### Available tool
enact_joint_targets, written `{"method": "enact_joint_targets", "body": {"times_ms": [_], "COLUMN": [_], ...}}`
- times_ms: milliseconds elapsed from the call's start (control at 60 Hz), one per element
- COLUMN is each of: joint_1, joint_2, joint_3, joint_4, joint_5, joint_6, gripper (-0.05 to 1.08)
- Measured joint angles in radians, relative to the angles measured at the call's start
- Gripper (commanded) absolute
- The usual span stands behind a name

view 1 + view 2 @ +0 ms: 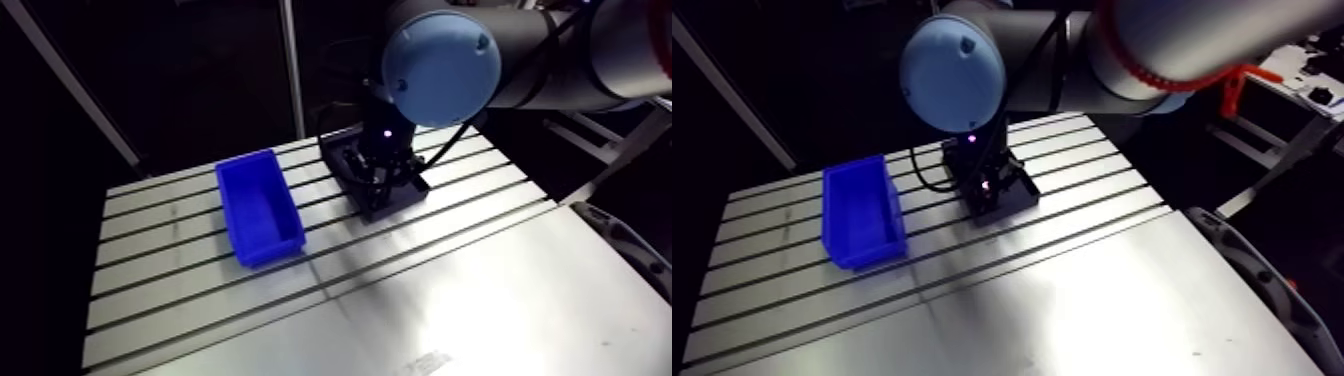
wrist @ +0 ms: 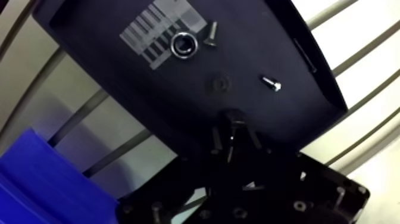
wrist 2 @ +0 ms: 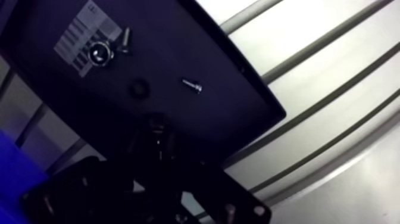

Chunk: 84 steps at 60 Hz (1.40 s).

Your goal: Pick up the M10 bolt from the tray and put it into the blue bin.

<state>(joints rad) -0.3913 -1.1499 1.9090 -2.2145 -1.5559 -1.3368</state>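
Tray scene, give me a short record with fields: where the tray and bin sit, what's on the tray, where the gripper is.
tray: black, on the slotted table, striped label on its floor
on tray: shiny ring on the label; dark screw beside it; small shiny bolt apart; dark round piece near the middle
blue bin: beside the tray, nothing visible inside
gripper: low over the tray; open or shut unclear

A: Arm pose?
B: Arm [image 1: 560,60] reaches in from the upper right. Light-blue joint cap [image 1: 440,68] sits close to the camera, wrist [image 1: 385,125] turned down.
A: Gripper?
B: Gripper [image 1: 385,180] points straight down and sits low. Small purple light [image 1: 388,131] glows on the wrist.
A: Wrist view?
B: Gripper is just a dark mass there. Can't read its state.
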Motion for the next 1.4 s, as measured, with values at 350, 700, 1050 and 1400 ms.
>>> {"method": "enact_joint_targets", "body": {"times_ms": [350, 700, 1050, 1400], "joint_1": [0.000, 0.001, 0.001, -0.001], "joint_2": [0.002, 0.007, 0.008, 0.002], "joint_3": [0.000, 0.000, 0.000, -0.009], "joint_4": [0.001, 0.000, 0.000, 0.004], "joint_5": [-0.002, -0.002, -0.002, 0.000], "joint_6": [0.000, -0.002, -0.004, -0.006], "gripper": [0.72, 0.77, 0.94, 1.04]}}
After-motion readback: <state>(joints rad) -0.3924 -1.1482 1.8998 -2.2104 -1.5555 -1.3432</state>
